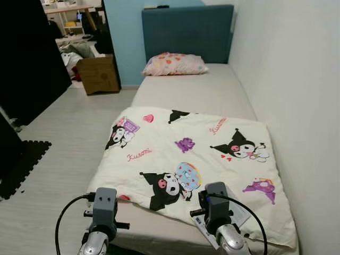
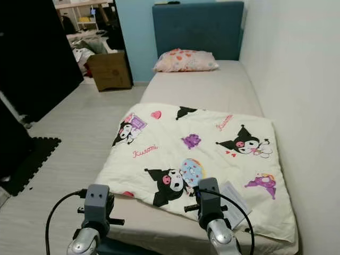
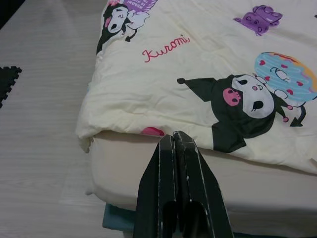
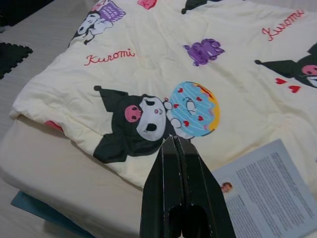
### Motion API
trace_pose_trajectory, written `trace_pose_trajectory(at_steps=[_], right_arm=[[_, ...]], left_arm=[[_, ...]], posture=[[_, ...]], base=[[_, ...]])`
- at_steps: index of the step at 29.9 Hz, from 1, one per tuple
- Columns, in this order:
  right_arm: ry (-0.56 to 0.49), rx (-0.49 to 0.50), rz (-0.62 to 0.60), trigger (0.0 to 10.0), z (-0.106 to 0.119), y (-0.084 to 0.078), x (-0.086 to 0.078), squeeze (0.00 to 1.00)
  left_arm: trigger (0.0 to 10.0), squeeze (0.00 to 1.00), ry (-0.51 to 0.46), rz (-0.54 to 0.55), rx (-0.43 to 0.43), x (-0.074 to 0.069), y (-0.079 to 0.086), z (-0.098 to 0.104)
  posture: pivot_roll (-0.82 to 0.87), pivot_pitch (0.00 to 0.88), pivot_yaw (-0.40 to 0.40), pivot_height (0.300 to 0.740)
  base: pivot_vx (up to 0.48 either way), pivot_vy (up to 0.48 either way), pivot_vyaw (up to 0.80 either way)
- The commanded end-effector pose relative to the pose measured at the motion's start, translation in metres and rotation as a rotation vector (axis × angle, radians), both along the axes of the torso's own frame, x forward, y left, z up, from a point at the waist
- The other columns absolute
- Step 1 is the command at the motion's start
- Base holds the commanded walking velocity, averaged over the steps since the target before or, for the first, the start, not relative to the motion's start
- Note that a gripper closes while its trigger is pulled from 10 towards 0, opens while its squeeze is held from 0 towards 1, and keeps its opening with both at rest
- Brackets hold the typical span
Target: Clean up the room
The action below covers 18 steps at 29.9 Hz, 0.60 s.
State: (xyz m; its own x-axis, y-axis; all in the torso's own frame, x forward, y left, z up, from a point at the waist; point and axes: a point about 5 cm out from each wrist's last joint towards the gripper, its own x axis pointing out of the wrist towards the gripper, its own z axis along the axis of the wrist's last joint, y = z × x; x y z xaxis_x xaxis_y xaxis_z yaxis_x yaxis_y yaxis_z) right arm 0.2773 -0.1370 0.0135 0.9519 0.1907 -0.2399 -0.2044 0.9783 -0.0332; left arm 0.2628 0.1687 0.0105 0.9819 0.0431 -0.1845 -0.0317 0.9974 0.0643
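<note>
Both sets of jaws are pressed fully together and carry nothing: my left gripper (image 3: pixel 174 136) hovers above the near left corner of the bed (image 1: pixel 212 90), and my right gripper (image 4: pixel 175 140) hangs over the near edge of the quilt (image 1: pixel 191 159), close to a printed leaflet (image 4: pixel 267 186). I judge that I hold both arms low and forward at the foot of the bed because the next tidying step lies here, either lifting the leaflet off the bedding or taking the quilt by its near hem. The cream quilt, printed with cartoon characters, lies folded across the near half of the mattress, its near left corner bunched and overhanging the mattress side, its far edge ending well short of the pillow (image 1: pixel 174 64), which rests against the blue headboard (image 1: pixel 187 32). The leaflet lies flat on the quilt's near right part, its edges free, so I expect closed jaws would slide over it; they would need to part first. To the right the bed stands against a white wall (image 1: pixel 297 85), which leaves only some room for the right arm to swing outward. To the left the pale floor (image 1: pixel 69 138) is open beside the bed, with a black foam mat (image 1: pixel 21 164) farther out and a cardboard box (image 1: pixel 98 74) among clutter near the far doorway.
</note>
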Motion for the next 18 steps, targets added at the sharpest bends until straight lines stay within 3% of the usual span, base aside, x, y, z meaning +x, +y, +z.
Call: trace_pose_trajectory(at_steps=[1, 18], right_arm=[[0.005, 0.013, -0.010, 10.0, -0.0019, 0.0000, -0.0022, 0.00], [0.004, 0.017, -0.010, 10.0, -0.0017, -0.0002, -0.0020, 0.00]], left_arm=[[10.0, 0.00, 0.010, 0.011, 0.006, -0.0017, 0.0021, -0.0025], [10.0, 0.00, 0.001, 0.024, 0.004, -0.0022, 0.0035, -0.0023]], posture=[[-0.01, 0.038, 0.026, 0.734], [-0.01, 0.044, 0.026, 0.734]], base=[[0.000, 0.000, 0.00], [0.000, 0.000, 0.00]])
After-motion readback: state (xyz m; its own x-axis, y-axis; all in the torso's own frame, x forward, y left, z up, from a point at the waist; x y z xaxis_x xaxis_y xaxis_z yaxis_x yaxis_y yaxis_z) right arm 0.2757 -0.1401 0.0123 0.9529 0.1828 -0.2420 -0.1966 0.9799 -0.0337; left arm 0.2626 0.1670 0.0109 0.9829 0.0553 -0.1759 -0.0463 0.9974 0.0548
